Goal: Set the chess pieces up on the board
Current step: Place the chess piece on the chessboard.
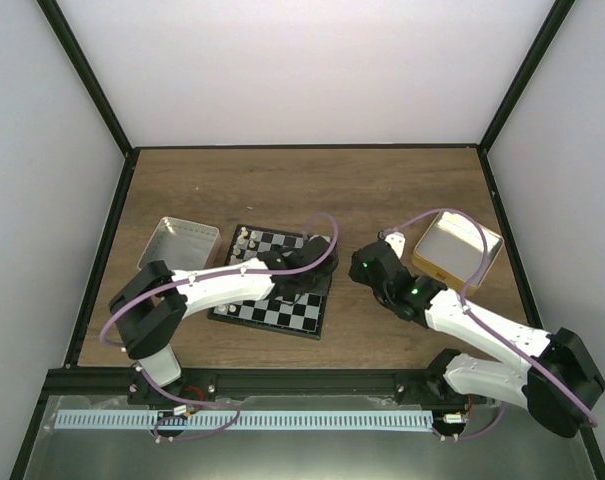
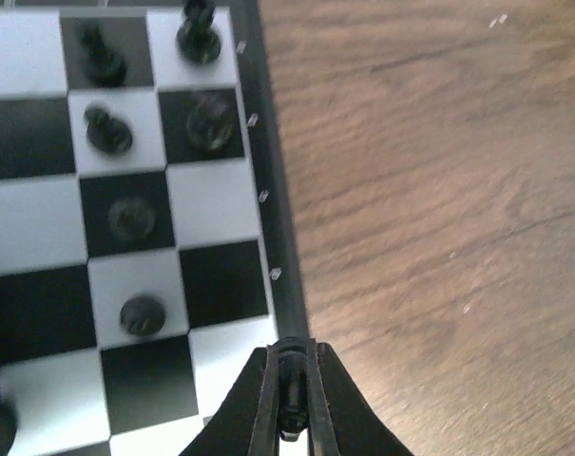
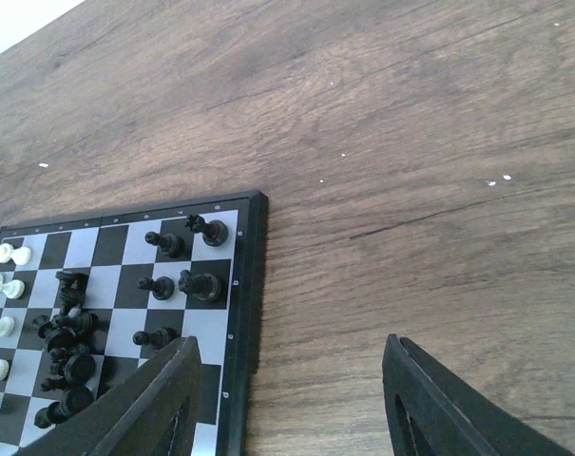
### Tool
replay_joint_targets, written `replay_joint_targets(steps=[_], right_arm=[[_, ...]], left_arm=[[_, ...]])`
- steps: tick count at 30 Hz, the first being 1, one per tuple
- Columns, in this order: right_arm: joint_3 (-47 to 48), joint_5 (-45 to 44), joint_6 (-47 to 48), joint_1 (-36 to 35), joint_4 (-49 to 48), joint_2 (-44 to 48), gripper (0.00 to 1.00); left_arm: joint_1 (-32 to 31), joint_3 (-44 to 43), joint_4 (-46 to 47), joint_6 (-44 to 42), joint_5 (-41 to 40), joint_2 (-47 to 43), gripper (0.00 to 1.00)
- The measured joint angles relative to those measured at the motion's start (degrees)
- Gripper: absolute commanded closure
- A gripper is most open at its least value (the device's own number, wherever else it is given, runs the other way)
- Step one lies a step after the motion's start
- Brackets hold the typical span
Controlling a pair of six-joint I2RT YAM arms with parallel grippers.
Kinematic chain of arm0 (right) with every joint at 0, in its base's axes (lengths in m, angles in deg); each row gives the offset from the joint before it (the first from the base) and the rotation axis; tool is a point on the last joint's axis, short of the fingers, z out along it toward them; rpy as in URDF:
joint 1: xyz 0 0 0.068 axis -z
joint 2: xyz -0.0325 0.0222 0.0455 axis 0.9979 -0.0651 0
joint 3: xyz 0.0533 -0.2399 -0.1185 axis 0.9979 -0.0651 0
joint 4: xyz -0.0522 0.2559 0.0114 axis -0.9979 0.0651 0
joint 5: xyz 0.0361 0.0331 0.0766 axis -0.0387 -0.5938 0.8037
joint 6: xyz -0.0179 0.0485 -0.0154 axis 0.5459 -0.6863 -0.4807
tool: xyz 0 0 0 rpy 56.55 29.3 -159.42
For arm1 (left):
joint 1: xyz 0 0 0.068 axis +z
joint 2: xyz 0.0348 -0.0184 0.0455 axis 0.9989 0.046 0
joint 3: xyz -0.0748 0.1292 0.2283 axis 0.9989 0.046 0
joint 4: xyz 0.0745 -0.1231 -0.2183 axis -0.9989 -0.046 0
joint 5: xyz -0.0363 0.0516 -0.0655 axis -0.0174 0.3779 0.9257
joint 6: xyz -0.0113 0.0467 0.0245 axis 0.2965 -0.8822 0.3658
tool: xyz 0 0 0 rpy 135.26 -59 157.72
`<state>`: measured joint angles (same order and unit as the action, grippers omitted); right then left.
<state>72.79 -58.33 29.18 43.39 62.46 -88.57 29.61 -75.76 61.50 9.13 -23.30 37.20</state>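
Above the edge of the board, pinching what looks like a black piece in the pressed-together left gripper; placing in hand. Beside the board, right gripper spread, empty. Next: lower onto a free square near the chess pieces, then release.

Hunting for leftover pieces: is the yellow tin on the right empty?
Looks empty: from above, the yellow tin shows only bare pale floor.

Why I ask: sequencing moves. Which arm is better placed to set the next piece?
Likely left: left arm hangs over edge squares of the board, jaws shut; the right arm has jaws open, empty, over the table beside it.
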Motion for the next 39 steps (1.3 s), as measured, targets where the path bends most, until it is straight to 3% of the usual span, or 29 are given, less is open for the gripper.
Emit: replay_joint_targets(steps=[7,22,39], right_arm=[[-1.46,-0.92,-0.44,0.02,0.66,2.69,0.45],[-2.23,-0.79,-0.83,0.04,0.70,3.32,0.44],[-2.38,0.20,-1.09,0.04,0.68,2.56,0.44]], left_arm=[[0.00,-5.03,-1.84,-1.40,-1.51,3.32,0.95],[-5.07,0.96,-8.63,-0.04,0.59,1.25,0.95],[-7.67,-1.42,-10.86,0.98,-1.99,3.45,0.84]])
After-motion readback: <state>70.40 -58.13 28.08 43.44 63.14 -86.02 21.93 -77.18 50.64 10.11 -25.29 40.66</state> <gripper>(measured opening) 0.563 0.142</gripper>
